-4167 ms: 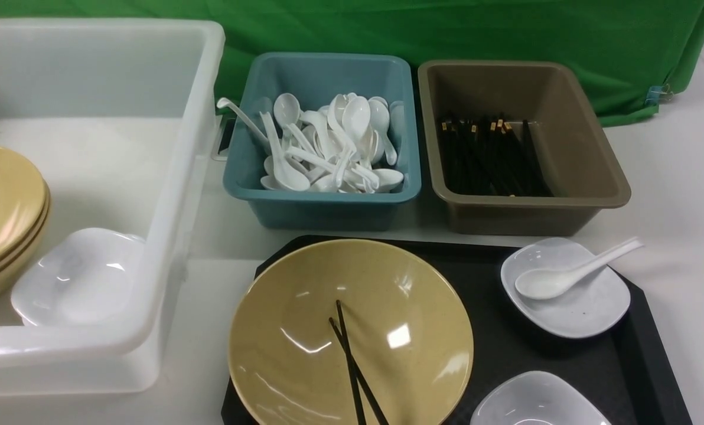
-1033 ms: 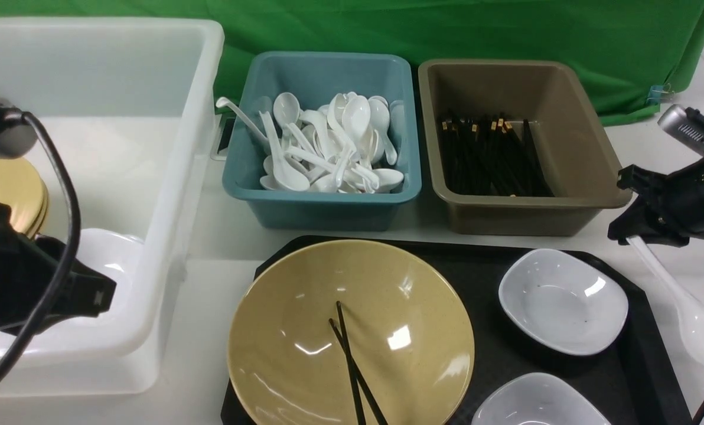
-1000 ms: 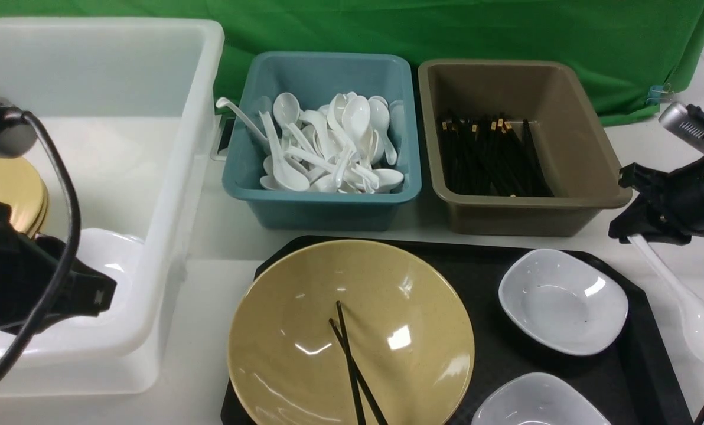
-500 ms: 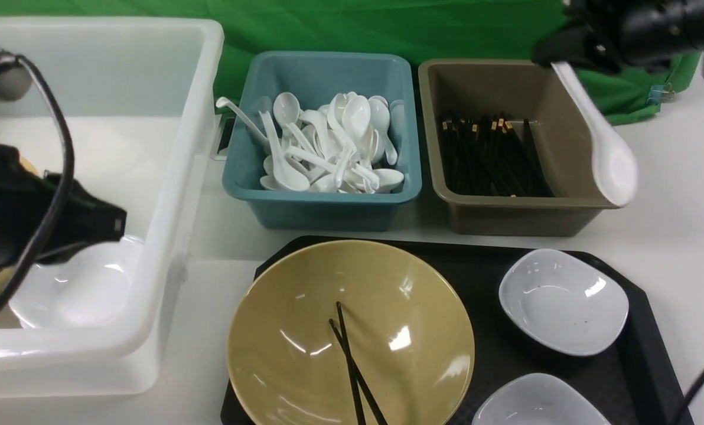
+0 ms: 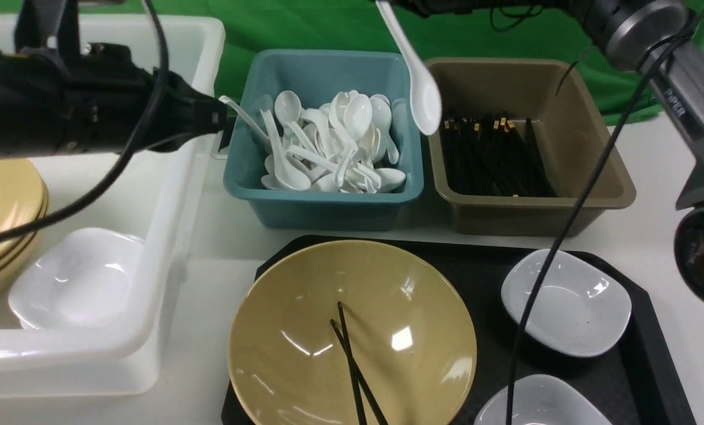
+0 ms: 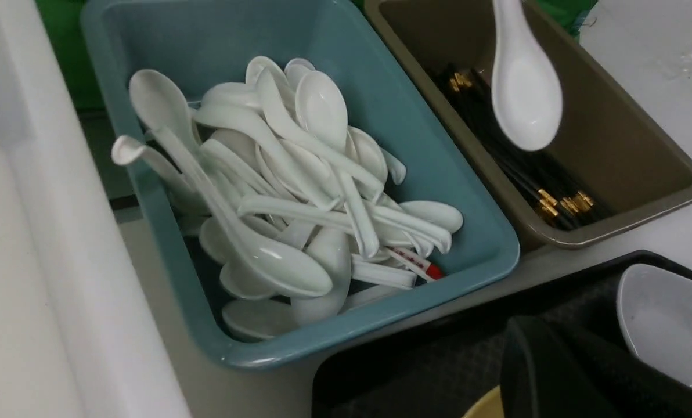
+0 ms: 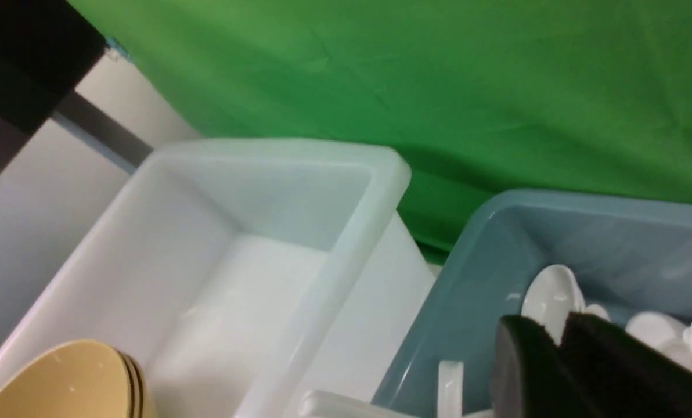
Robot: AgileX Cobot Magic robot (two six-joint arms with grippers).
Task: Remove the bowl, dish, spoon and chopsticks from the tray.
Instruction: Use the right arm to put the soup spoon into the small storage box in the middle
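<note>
Left wrist view alone shows a red-tipped piece (image 6: 434, 271); left hand (image 5: 219, 117) shut, empty, right hand (image 7: 555, 337) pinching spoon (image 5: 426, 97).

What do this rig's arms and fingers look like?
Left arm: black, boxy jointed wrist parts, thick black cable looping outside. Right arm: black with silver-grey bands and tube, pale lettering, round black joint cap with reddish ring, thin black cable. Fingers: dark.
</note>
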